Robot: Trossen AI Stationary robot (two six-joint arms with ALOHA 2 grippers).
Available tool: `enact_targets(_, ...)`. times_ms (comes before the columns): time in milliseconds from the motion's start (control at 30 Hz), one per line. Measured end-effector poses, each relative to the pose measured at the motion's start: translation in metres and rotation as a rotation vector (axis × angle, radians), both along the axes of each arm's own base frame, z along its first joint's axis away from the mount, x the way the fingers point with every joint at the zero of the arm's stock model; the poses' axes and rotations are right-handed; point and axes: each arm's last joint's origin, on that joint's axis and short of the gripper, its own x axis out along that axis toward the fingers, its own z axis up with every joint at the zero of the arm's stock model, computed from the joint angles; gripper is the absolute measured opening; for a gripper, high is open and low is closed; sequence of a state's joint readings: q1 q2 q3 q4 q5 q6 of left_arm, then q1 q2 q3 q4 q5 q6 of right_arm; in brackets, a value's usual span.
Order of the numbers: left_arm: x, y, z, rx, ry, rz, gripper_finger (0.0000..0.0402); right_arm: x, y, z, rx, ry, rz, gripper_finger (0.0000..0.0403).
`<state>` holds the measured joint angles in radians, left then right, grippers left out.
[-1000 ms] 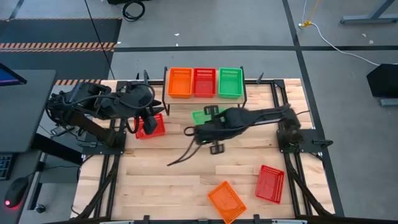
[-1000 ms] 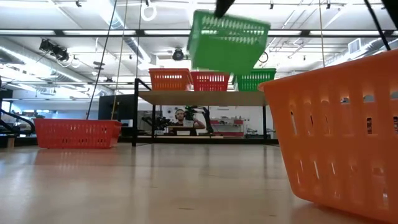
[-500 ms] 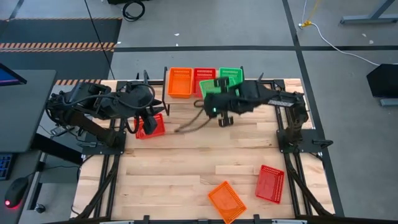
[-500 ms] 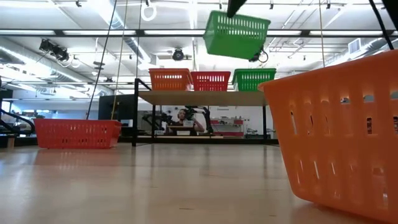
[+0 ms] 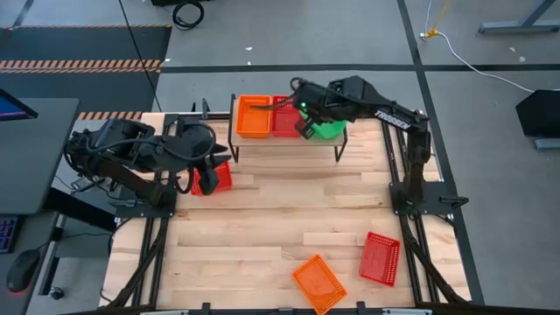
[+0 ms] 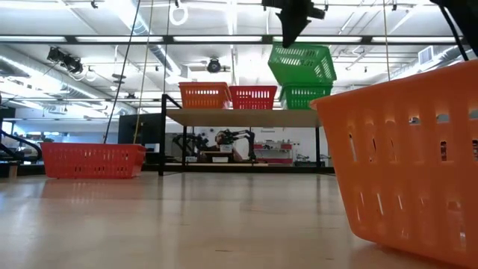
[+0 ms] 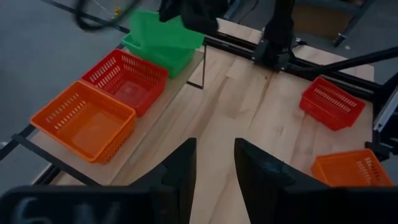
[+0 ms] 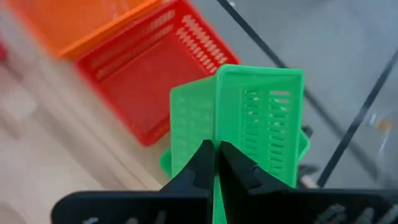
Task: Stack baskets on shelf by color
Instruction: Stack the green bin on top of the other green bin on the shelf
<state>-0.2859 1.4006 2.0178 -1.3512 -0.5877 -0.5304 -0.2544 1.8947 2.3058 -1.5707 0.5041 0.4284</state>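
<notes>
I've swung the right gripper (image 5: 308, 122), jaws clamped on a green basket (image 6: 302, 63), over the shelf's (image 6: 239, 116) two-o'clock green basket (image 6: 299, 97); left jaws part-open

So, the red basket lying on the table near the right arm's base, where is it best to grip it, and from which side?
Grip the red basket by one thin side wall, near the rim, coming down from above. It lies upright with its open mouth facing up, so one finger can go inside the wall and one outside. The right gripper holds its green basket in this way.
</notes>
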Motion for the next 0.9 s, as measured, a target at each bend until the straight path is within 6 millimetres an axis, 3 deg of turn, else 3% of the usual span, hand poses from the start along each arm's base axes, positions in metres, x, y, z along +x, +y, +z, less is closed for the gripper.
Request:
enact_targets(267,0.000,0.000,0.000,0.028,0.010,-0.006,0.0117,-0.007,-0.024,-0.002,0.106,-0.157,-0.272,0.0012)
enact_targets(533,-0.001,0.000,0.000,0.043,0.022,-0.017,0.0117,-0.011,-0.037,-0.003,0.259,-0.221,-0.306,0.0012)
enact_targets(900,-0.001,0.000,0.000,0.044,0.022,-0.018,0.0117,-0.027,-0.066,-0.003,0.309,-0.218,-0.337,0.0013)
